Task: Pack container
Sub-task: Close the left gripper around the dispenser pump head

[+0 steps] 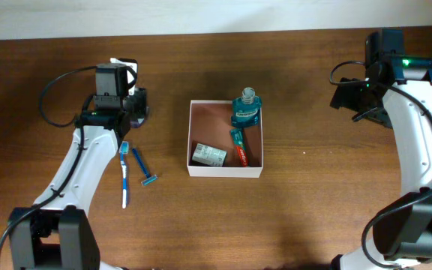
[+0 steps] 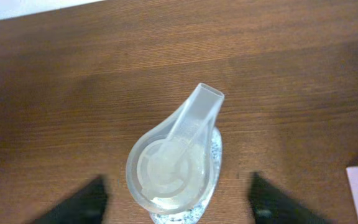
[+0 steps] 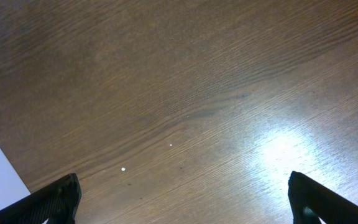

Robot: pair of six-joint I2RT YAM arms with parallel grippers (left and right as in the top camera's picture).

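**user1:** what's the surface like?

**user2:** dark wood-grain table (image 1: 313, 210), container (image 1: 225, 172) sits mid-table between the arms. left gripper (image 2: 178, 200) spread around a clear pump bottle (image 2: 174, 168), not touching it. right gripper (image 3: 185, 202) wide open above the wood.

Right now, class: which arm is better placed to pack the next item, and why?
Left. The left gripper hangs open over a clear pump bottle, with the toothbrush and razor lying beside that arm. The right gripper, open, has only table under it, beyond the container.
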